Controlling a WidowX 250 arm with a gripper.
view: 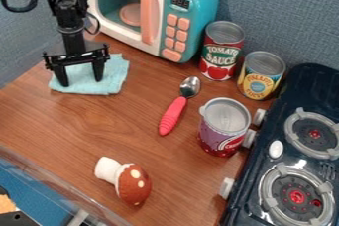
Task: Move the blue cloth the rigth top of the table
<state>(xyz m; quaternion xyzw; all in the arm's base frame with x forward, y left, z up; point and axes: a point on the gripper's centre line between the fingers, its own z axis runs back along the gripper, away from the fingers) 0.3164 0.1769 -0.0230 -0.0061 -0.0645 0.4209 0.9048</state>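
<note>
**Light, limp cloth: pinch a fold, never a flat sheet**

Look for the blue cloth [82, 74] at the far left of the wooden table [66, 121], spread almost flat just beside the toy microwave [153, 14]. Note the gripper [81, 82] directly over it: released, fingers [98, 71] well apart, with fabric visible between the tips and nothing clenched in them. Impossible to say from this slant whether touching the weave or hovering just above.

Expect next to no weight, plenty of give and no stiffness; likely thin, so hard to catch without bunching. Not fragile, judging by the look, and more grippy than slick, though apt to slide out if nipped by only a few threads. Best taken near the middle, in the stretch between the fingers: press down lightly, close, and gather a ridge thick enough to hold. Avoid pinching a corner alone, for fear of a long trailing tail.

Once lifted, count on drooping edges. Carry high toward the far right, above the red-handled spoon [179, 106], with hanging folds well off the tomato can [222, 51], the yellow can [261, 75] and the stove [298, 155]. Lower fully before letting go, to avoid a crumpled heap; some wrinkling probably unavoidable.
</note>
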